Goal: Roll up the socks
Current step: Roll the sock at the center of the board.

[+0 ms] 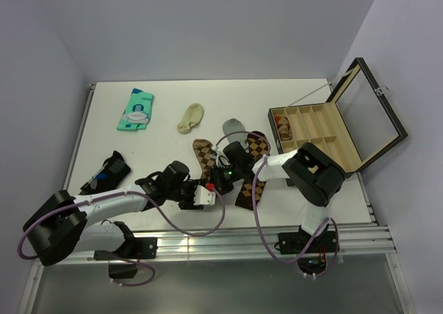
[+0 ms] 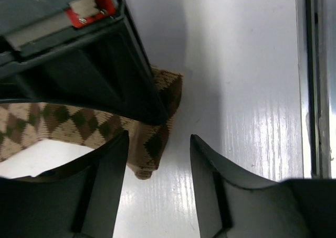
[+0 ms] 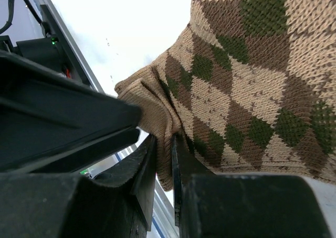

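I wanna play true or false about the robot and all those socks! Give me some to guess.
1. The right claw is pinching an argyle sock. True.
2. The left claw is shut tight. False: its jaws stand apart.
3. The wooden box has its lid closed. False: the lid stands open.
4. The cream ankle sock lies on the table, and no claw touches it. True.
5. The grey sock is inside the box. False: it lies on the table.

Teal packet (image 1: 136,111), cream sock (image 1: 190,118), grey sock (image 1: 232,127) and open case (image 1: 304,108).
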### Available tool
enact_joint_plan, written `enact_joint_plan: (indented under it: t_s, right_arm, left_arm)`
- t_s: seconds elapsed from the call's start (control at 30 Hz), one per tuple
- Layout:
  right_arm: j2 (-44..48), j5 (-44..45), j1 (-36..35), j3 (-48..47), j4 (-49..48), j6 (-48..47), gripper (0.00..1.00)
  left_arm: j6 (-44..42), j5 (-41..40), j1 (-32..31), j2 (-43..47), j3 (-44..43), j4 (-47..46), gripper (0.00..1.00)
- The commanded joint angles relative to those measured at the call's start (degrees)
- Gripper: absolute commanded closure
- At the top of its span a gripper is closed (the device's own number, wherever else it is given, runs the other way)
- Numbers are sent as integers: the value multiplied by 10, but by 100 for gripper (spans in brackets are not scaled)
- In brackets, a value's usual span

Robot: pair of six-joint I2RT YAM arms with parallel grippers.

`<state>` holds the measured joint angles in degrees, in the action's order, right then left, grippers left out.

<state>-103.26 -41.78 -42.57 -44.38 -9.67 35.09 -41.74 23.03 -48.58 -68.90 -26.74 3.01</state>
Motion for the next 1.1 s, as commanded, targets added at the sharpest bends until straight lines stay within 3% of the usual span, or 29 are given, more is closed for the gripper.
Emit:
enact_joint_plan:
  t_s: [0.0, 0.43, 0.63, 0.8, 0.97, 1.07]
  right_arm:
    - [-7, 18, 5, -1, 38, -10, 87]
    - [3, 12, 12, 18, 27, -18, 88]
    - [16, 11, 17, 39, 10, -16, 87]
    - [39, 30, 18, 52, 3, -20, 76]
    - [123, 96, 18, 69, 27, -25, 50]
    - [172, 156, 20, 83, 44, -17, 44]
  left_arm:
    - [-24, -3, -3, -35, -46, 38, 46]
    - [-34, -26, -3, -90, -76, 51, 52]
    - [-32, -17, -3, -129, -111, 98, 70]
    - [-17, 9, -3, -157, -159, 166, 85]
    - [-18, 38, -2, -188, -196, 241, 99]
    - [-12, 50, -1, -197, -205, 270, 100]
